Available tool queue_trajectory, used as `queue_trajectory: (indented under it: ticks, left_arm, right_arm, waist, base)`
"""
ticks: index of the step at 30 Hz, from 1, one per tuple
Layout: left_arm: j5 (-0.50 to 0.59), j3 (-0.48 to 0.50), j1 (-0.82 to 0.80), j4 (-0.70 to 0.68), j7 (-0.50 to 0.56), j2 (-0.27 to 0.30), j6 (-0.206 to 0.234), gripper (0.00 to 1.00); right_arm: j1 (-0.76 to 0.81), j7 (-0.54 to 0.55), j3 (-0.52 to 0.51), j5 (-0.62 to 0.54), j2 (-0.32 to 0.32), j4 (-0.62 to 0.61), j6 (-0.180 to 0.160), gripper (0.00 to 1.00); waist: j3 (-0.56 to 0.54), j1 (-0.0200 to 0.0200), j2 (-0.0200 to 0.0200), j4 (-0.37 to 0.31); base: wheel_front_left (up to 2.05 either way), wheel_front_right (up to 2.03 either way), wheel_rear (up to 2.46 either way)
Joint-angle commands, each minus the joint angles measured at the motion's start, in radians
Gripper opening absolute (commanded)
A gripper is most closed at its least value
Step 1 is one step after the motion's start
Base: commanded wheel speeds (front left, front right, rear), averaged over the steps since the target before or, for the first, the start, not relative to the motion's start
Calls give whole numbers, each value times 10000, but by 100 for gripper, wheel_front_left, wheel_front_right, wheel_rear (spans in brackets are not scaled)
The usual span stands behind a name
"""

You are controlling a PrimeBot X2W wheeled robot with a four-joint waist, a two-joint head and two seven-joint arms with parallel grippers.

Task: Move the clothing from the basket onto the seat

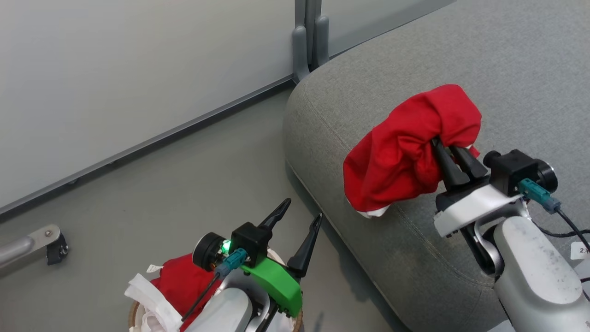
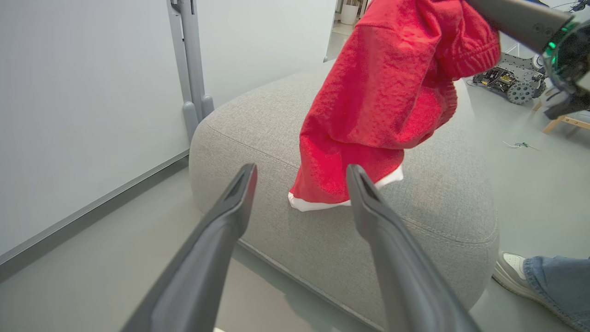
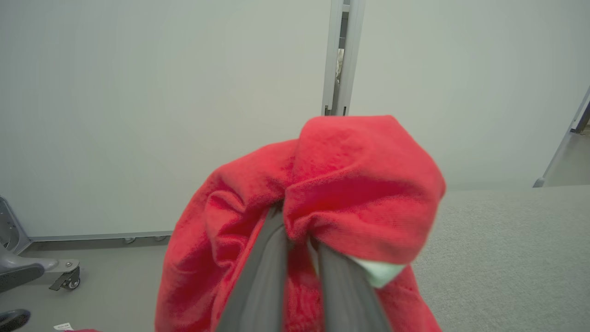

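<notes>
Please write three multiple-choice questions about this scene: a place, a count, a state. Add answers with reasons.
1. Where is the red garment in the right claw? A on the floor; B over the seat; C under the seat.
2. How many red garments show in the head view? A one; B two; C three.
3. The left claw is: A open; B shut on cloth; C shut, empty.
Answers: 1B, it hangs over the grey seat. 2B, one held, a second garment in the basket. 3A, its fingers stand apart.

Robotics lab: white partition panels [image 1: 115, 69], small wheeled robot chassis [image 2: 504, 83] on grey floor [image 1: 184, 184].
</notes>
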Motion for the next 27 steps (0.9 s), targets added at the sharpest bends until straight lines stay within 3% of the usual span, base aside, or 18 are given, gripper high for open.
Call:
queue_trajectory:
  ticks: [1, 6, 19, 27]
  left_arm:
    - [162, -23, -291, -23, -6, 93, -46, 100]
    - [303, -257, -749, -23, -6, 304, -42, 100]
    - [927, -446, -2488, -316, -4, 1031, -42, 100]
    - [1290, -477, -3180, -473, 4, 1366, 33, 100]
  right_arm:
    - [-401, -7, -52, 61, -102, -11, -10, 0]
    - [-1513, -7, -518, 790, -293, 183, -10, 0]
    - [-5562, -5, -1829, 929, -2747, 1557, -12, 0]
    - [-6073, -7, -2638, 757, -3349, 3276, -12, 0]
  waist:
    - [637, 0, -1, 135]
    - [1573, 0, -1, 654]
    - [4793, 0, -1, 1945]
    - [5892, 0, -1, 2320]
  base:
    - [0, 0, 0]
    - [0, 0, 0]
    - [0, 0, 0]
    - [0, 0, 0]
